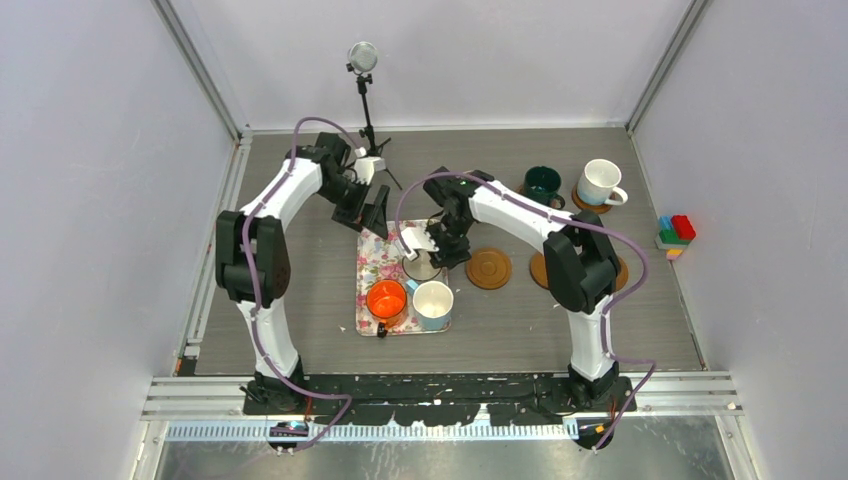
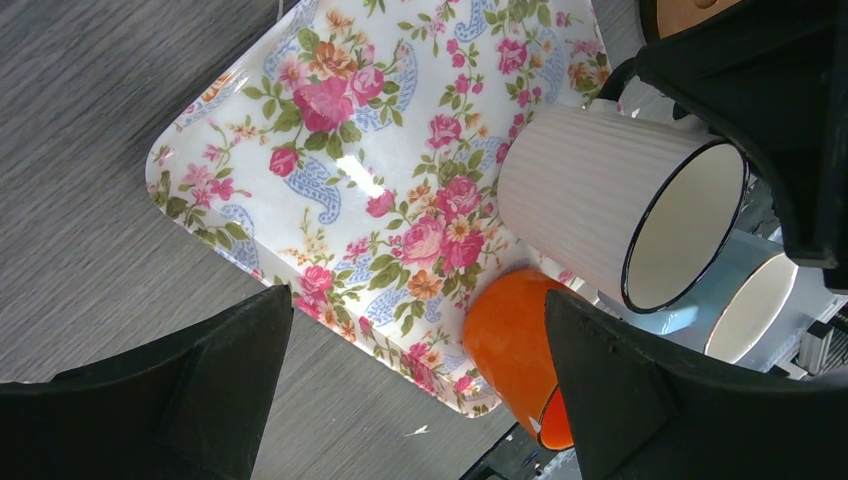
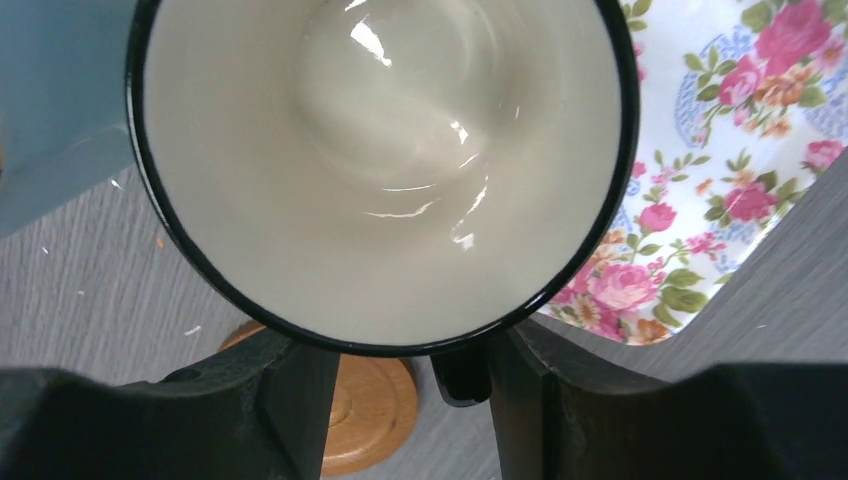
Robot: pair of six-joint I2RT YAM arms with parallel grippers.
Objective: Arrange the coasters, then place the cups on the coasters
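Observation:
A cream ribbed cup (image 3: 380, 150) with a black rim stands on the floral tray (image 1: 372, 262). My right gripper (image 3: 410, 360) is open and straddles its black handle (image 3: 462, 378), with a gap on the left side. The same cup (image 2: 600, 200) shows in the left wrist view beside an orange cup (image 2: 510, 340) and a light blue cup (image 2: 745, 300). My left gripper (image 2: 418, 305) hangs open over the tray's edge, holding nothing. One bare coaster (image 1: 488, 268) lies right of the tray. A white cup (image 1: 600, 182) sits on a coaster, with a dark green cup (image 1: 543, 183) beside it.
Another coaster (image 1: 622, 272) is partly hidden behind the right arm. A small stand with a round head (image 1: 363, 60) rises at the back. Coloured blocks (image 1: 677, 233) lie at the right wall. White walls enclose the grey table (image 1: 300, 300).

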